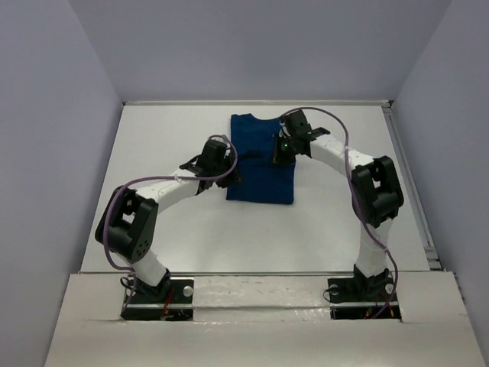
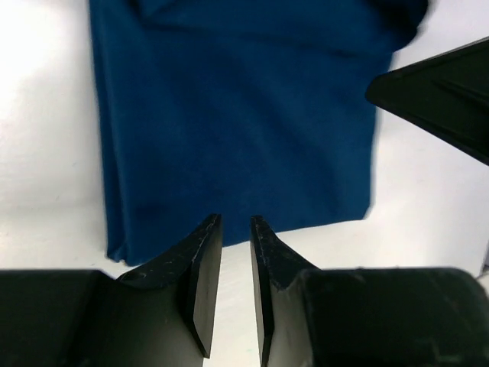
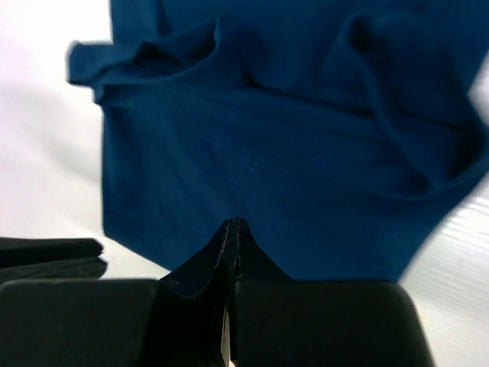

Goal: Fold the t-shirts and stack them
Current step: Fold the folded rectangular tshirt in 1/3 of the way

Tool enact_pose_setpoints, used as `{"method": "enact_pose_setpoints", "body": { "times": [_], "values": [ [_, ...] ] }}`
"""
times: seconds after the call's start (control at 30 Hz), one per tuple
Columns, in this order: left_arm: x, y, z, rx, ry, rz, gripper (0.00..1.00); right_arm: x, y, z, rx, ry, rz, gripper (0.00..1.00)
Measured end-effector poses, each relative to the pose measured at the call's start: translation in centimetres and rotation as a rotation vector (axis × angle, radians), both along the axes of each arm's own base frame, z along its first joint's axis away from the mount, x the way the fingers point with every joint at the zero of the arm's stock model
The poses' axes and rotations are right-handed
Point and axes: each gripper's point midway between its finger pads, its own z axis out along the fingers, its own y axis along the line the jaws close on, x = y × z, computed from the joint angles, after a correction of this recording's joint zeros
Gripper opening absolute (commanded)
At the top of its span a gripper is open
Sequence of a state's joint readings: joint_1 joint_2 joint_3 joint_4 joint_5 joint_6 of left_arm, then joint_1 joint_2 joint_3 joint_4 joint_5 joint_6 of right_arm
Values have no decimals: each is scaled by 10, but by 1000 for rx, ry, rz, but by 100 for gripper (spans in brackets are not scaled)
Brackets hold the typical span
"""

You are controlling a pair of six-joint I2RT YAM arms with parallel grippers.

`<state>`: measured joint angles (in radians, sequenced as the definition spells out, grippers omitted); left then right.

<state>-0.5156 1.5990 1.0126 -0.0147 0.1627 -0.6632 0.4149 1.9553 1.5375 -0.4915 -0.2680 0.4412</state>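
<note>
A dark navy blue soft cloth t-shirt (image 1: 258, 174) lies folded into a long panel on the white table (image 1: 176, 237), flanked by the two arms. The left jaws stand a narrow slit apart, empty, their tips at the shirt's hem. The right jaws are pressed tight together with nothing between them, and rumpled cloth spreads just ahead of their tips.

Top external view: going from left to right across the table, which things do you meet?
Left arm's bulky black joint → dark navy blue cloth t-shirt → right arm's bulky black joint.
</note>
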Motion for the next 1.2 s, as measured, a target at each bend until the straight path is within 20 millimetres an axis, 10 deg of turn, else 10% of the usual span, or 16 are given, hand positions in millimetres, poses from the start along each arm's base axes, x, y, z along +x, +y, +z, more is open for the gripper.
{"method": "enact_pose_setpoints", "body": {
  "times": [0.2, 0.73, 1.0, 1.13, 1.2],
  "values": [
    [-20, 15, -56, 54, 123, 11, 19, -14, 34, -50, -41, 101, 74, 0],
    [-41, 27, -82, 58, 138, 10, 16, 59, 51, -61, -53, 23, -16, 0],
    [-48, 30, -79, 68, 152, 10, 18, 178, 37, 27, 96, -234, -172, 0],
    [-42, 29, -65, 74, 140, 8, 19, 160, 5, 51, 115, -239, -191, 0],
    [-34, 26, -53, 68, 115, 6, 20, 113, -9, 49, 106, -181, -172, 0]
  ]
}}
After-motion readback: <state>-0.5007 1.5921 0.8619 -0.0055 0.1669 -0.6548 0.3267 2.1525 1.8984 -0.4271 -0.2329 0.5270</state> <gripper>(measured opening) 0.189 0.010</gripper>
